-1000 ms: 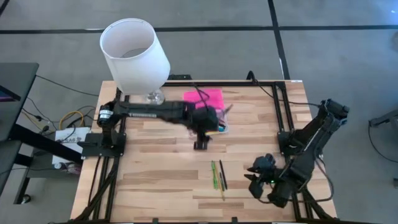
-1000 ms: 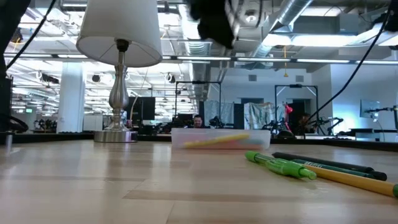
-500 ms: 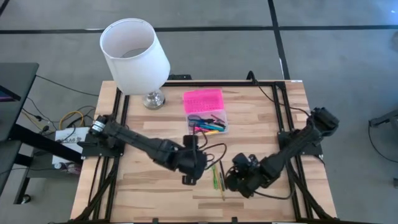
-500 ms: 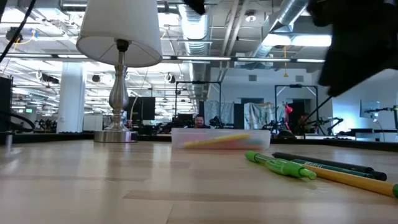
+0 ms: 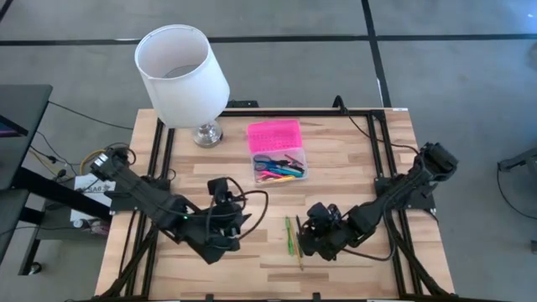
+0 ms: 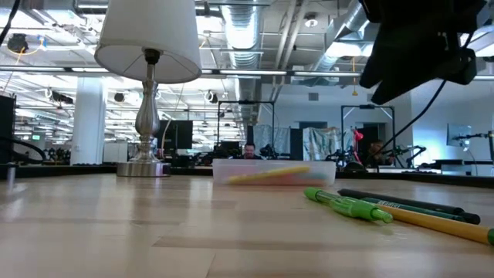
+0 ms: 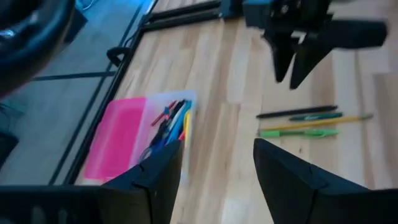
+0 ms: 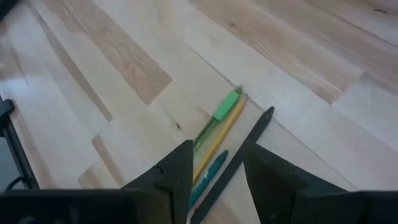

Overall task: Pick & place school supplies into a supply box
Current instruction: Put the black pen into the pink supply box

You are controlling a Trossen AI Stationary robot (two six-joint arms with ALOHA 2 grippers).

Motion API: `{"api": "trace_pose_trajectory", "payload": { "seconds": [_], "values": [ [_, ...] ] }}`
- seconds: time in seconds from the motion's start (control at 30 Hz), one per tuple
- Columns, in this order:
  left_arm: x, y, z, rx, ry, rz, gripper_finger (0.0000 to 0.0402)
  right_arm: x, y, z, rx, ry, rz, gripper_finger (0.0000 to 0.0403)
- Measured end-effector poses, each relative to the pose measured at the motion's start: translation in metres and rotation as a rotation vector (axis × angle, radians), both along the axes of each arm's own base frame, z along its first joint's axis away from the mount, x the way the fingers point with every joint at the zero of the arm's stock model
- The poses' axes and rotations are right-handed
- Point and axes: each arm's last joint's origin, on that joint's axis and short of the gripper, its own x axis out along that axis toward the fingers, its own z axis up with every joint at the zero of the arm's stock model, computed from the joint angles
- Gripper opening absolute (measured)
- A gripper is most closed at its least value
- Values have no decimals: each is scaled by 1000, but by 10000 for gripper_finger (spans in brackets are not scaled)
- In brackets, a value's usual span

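Note:
Several thin school supplies lie side by side on the wood near the table's front: a green pen (image 5: 289, 236), a black pen (image 5: 300, 236), a yellow pencil (image 8: 219, 138) and a teal pen (image 8: 208, 171). The supply box (image 5: 281, 168) stands farther back with its pink lid (image 5: 274, 134) folded open; pens and blue-handled scissors lie inside. My right gripper (image 5: 312, 239) hangs open just right of and above the loose pens, which show between its fingers (image 8: 180, 168). My left gripper (image 7: 214, 174) is open over bare wood left of the pens (image 7: 298, 121).
A lamp with a white shade (image 5: 180, 71) stands at the table's far left, its metal foot (image 5: 207, 132) beside the box lid. Black frame rails (image 5: 382, 147) run along the left and right table edges. Bare wood (image 5: 336, 159) lies between the box and the right rail.
My left gripper has swung from above the supply box toward the near edge and then leftward, turning to face the pens. My right gripper has come from the near right corner leftward to the loose pens and sunk a little. Both stay open; nothing on the table has moved.

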Motion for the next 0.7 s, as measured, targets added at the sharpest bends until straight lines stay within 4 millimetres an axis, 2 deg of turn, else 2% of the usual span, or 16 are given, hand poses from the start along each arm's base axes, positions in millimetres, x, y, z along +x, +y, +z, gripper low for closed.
{"api": "trace_pose_trajectory", "payload": {
  "seconds": [0.2, 0.47, 0.7],
  "values": [
    [-1, -4, 8, -80, -39, -54, 194, 0, -2, -1, 2, 17, 10, 131],
    [5, -1, 11, -36, -52, -85, 194, 5, -7, -2, 42, 74, 78, 131],
    [8, 1, 11, -87, -77, -55, 194, 12, -17, -2, 110, 76, 5, 131]
  ]
}}
